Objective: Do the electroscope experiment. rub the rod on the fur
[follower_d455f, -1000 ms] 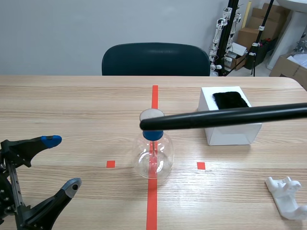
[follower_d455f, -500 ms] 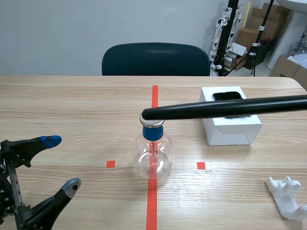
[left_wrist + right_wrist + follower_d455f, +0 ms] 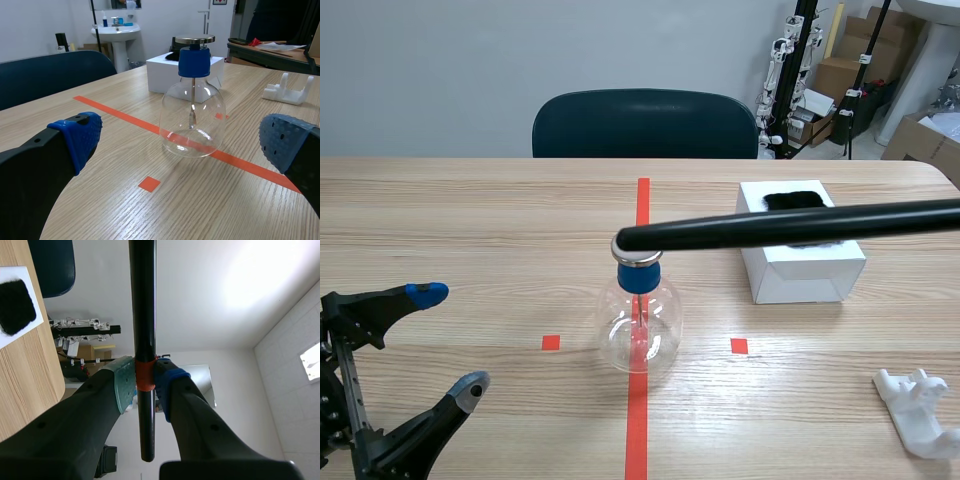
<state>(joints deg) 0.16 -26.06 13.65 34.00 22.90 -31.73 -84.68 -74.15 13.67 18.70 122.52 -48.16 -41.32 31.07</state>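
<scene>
Two fingers of our right gripper (image 3: 145,385) clamp the black rod (image 3: 790,227), which runs level across the white box (image 3: 800,272) and the fur (image 3: 792,200) on top, its tip at the electroscope (image 3: 638,320) cap. Our left gripper (image 3: 448,340) sits low near the table edge, fingers spread, holding nothing.

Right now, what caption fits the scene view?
Black rod tip near the electroscope cap; fur on white box beyond; left gripper open.

— The left pincer (image 3: 448,340), up close?
— Thick black fingers tipped with dotted blue pads (image 3: 80,136).
— And the right pincer (image 3: 145,382)?
— Black as well: one pad grey-green (image 3: 125,384), the other blue (image 3: 169,385).
</scene>
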